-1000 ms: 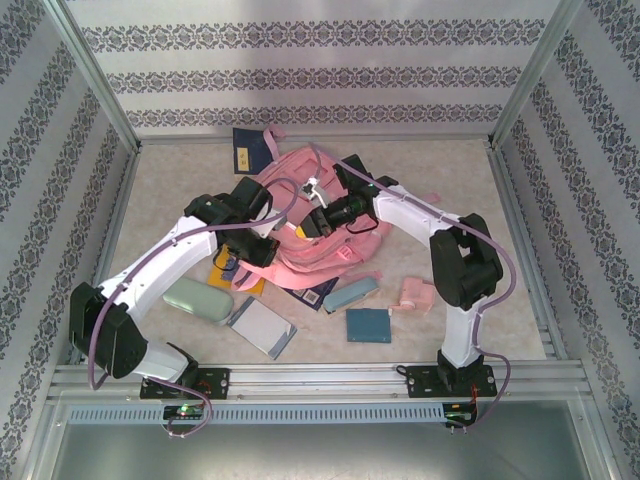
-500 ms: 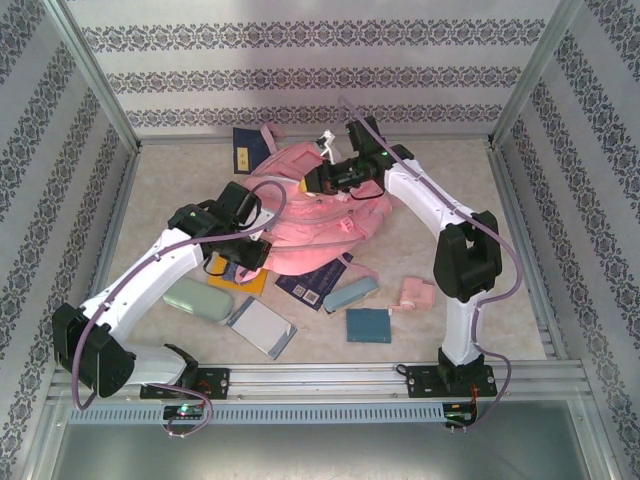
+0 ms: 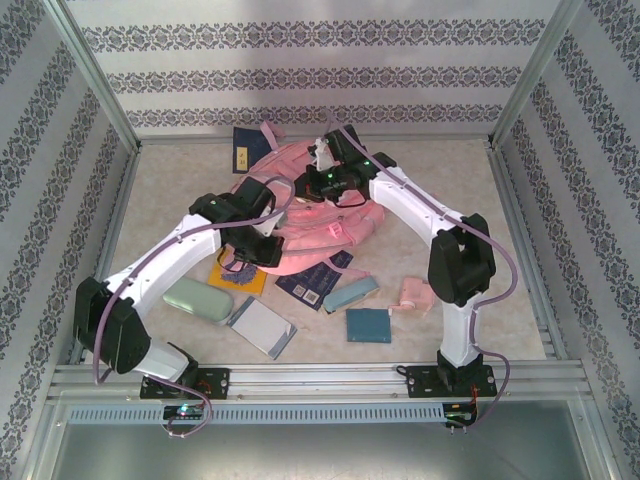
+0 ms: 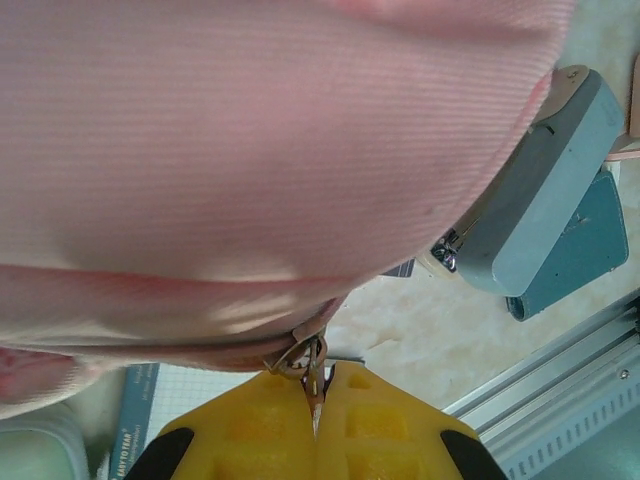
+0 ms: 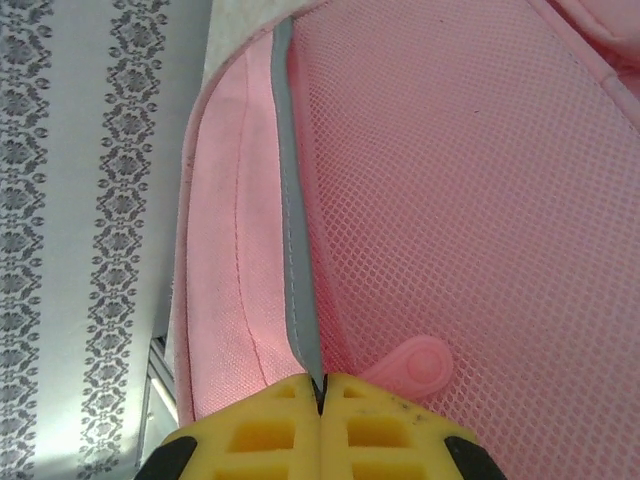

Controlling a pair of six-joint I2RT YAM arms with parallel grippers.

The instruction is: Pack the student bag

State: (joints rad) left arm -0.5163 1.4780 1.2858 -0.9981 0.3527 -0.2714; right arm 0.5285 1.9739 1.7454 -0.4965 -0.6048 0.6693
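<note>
With zip pull (image 4: 305, 362) clamped in left fingers (image 4: 262, 425) and grey trim (image 5: 296, 250) in right fingers (image 5: 268, 425), the student bag (image 3: 318, 232) should be pulled taut.

Loose stuff on the beige marbled tabletop (image 3: 180, 190): a mint green case (image 3: 197, 300) sits on the left, with a silver-grey notebook (image 3: 259, 327) just beside it, toward the metal rail (image 3: 320, 378). A yellow book (image 3: 245, 283) lies behind those. Middle-right there's a navy book (image 3: 310, 287), a blue-grey pencil case (image 3: 350, 292) right beside it, a teal booklet (image 3: 368, 325) just in front, and a small pink box thing (image 3: 415, 296). Another navy book (image 3: 245, 150) lies by the patterned back wall (image 3: 320, 75).
</note>
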